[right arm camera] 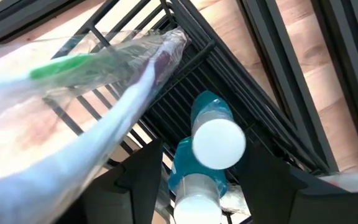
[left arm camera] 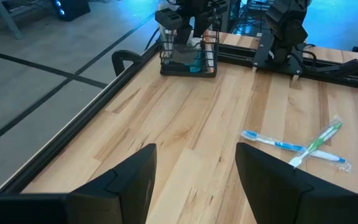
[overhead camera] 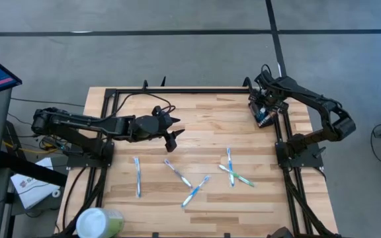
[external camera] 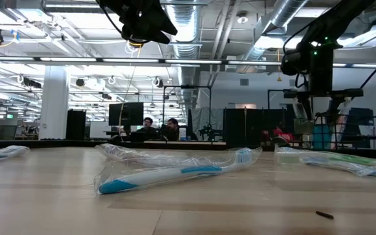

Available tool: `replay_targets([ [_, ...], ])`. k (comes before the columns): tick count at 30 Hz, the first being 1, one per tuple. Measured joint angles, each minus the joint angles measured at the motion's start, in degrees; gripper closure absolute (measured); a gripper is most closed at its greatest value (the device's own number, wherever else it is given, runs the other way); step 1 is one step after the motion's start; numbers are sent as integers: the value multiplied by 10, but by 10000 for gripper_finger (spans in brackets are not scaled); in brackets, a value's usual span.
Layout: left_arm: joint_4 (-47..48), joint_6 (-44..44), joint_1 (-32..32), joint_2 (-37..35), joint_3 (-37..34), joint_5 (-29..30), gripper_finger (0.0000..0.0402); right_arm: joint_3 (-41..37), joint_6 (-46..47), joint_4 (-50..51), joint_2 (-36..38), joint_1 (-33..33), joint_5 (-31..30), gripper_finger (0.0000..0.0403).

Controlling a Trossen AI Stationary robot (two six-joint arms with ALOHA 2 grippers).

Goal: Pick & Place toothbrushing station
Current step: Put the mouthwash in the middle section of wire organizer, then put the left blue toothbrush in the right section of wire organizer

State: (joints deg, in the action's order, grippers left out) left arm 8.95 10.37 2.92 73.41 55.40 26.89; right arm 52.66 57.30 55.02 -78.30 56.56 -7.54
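— Toothbrushing station, the small black wire holder [overhead camera: 264, 114], where was it? — It stood at the upper right of the high view, by the table's dark frame rail, with the right gripper [overhead camera: 262, 106] directly above it. — Was that gripper carrying anything? — A plastic-wrapped toothbrush with green on it [right arm camera: 86, 81] lay across its wrist picture, above the holder's wire bars [right arm camera: 185, 93], where teal-and-white tubes [right arm camera: 213, 134] already stood. The open fingers weren't pressed on the wrapper; the brush already stood in the holder, I'd judge. — And the left arm? — Its gripper [overhead camera: 170, 132] hung over the upper middle of the wooden table [overhead camera: 204, 112], fingers spread, pinching nothing, pointed toward the holder [left arm camera: 188, 53]. It seemed to be waiting clear of the other arm. — What was left on the boards? — Wrapped blue-and-white toothbrushes, one at lower left [overhead camera: 137, 177], a loose pair in the middle [overhead camera: 187, 182], a crossed pair with green lower right [overhead camera: 233, 172]. A pale-green cup with a white lid [overhead camera: 98, 221] sat at the bottom left corner.
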Motion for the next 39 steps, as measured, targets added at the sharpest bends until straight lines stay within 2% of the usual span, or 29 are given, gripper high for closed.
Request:
replay_targets([
  [8,0,2,0,0,0,0,188,2,-22,4,0,0,15,214],
  [19,0,2,0,0,0,0,188,47,-39,26,0,2,15,223],
  [39,-1,6,0,0,0,0,188,47,-73,67,0,1,15,220],
])
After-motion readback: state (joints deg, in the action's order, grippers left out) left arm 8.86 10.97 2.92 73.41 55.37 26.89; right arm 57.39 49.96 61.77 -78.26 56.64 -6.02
